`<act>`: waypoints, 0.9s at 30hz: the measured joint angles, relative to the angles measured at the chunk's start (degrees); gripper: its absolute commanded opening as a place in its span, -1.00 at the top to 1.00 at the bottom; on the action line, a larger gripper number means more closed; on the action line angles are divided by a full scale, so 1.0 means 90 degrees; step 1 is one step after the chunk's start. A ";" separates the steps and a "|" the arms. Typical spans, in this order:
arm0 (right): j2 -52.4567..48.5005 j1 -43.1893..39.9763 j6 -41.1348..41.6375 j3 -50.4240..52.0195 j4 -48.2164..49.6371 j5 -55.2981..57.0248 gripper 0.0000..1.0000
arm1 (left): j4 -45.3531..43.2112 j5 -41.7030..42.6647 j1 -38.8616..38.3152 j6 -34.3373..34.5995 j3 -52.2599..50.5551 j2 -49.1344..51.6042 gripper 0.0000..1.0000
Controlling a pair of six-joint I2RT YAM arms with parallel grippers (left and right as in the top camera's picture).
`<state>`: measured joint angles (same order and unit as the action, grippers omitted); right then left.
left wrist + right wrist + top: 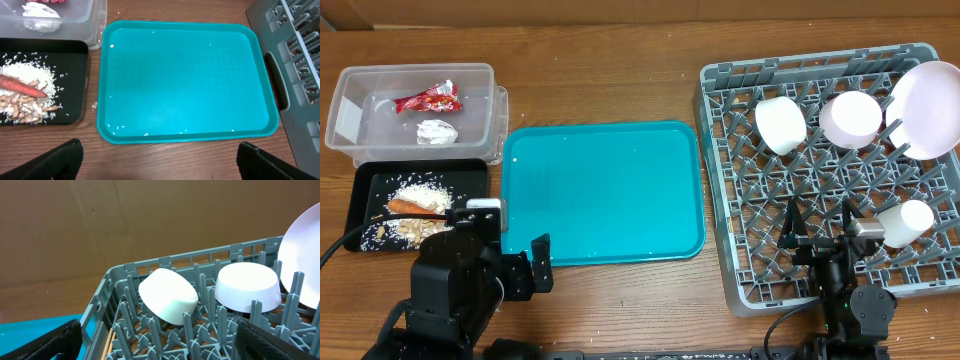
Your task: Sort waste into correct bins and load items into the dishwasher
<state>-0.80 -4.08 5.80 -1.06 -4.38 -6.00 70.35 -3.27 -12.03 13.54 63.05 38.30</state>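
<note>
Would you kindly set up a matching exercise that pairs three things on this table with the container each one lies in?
Things:
1. red wrapper
2. carrot
3. cup

Places:
A. grey dish rack
B. clear tub
C. black tray

Pairs: 1-B, 2-C, 3-A

Bright, even light is coming from above, laying only short, soft shadows on the wooden table [620, 80]. The white plate [928, 108] at 2 o'clock is showing a pale pinkish tint. In the left wrist view the teal tray [185, 80] is showing a pale sheen toward 6 o'clock. In the right wrist view the dish rack [122, 270] is blurring softly at 6 o'clock.
</note>
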 measured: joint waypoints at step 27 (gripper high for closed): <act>-0.0007 0.0000 -0.0002 0.0000 -0.0012 0.0000 -1.00 | -0.3385 0.0039 0.0823 -0.0049 -0.3509 -0.2273 -1.00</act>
<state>-0.86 -4.08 5.78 -1.06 -4.49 -6.00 39.88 -2.92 -4.62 13.10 31.46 17.85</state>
